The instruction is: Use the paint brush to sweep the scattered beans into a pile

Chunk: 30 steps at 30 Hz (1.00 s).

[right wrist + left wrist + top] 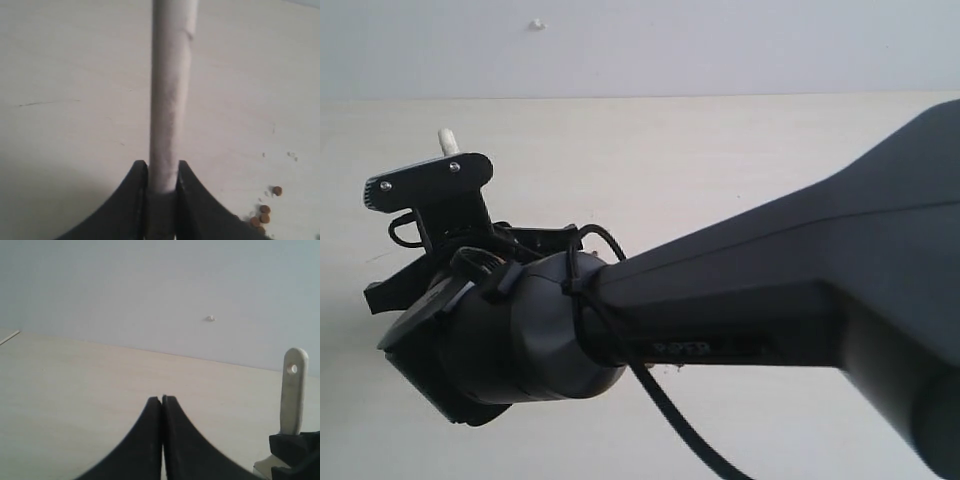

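My right gripper (162,167) is shut on the pale wooden handle of the paint brush (169,90), which runs straight out between its black fingers. Several reddish-brown beans (264,212) with a few crumbs lie on the table beside one finger; no pile shows. In the exterior view the right arm reaches across to the left, and only the handle tip (447,140) sticks up above the right gripper (432,185). The left wrist view shows the handle end with its hole (293,390), upright. My left gripper (162,400) is shut and empty over bare table. Bristles and ferrule are hidden.
The pale wooden table (720,160) meets a light grey wall with a small white bump (538,24). The black right arm (770,290) and its cable (650,390) fill about a third of the exterior view and hide the table beneath.
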Each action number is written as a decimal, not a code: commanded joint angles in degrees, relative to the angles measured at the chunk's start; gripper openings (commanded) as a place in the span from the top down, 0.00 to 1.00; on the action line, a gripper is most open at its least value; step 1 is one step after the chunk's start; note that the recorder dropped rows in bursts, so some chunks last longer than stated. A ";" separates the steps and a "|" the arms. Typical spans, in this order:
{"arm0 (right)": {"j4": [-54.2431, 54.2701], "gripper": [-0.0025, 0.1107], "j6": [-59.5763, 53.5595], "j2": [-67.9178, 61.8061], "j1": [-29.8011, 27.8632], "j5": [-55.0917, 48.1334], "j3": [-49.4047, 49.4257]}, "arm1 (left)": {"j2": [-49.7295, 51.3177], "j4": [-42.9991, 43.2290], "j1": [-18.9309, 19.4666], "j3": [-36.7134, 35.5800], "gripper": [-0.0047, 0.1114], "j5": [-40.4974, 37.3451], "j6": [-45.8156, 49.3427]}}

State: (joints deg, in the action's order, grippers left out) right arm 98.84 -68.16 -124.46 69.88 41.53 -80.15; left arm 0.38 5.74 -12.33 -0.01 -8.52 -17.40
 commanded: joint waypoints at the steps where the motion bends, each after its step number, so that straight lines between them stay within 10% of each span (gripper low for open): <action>1: 1.11 0.98 -2.86 0.39 0.09 3.55 0.57 | -0.38 -0.23 -0.36 0.01 0.96 0.20 0.29; 30: -3.70 0.98 -6.70 6.95 0.71 8.14 5.11 | -0.38 -0.23 -0.36 0.01 0.96 0.20 0.29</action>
State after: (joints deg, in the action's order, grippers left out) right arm 98.50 -73.93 -120.59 70.34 52.03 -76.94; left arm 0.38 5.74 -12.33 -0.01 -8.52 -17.40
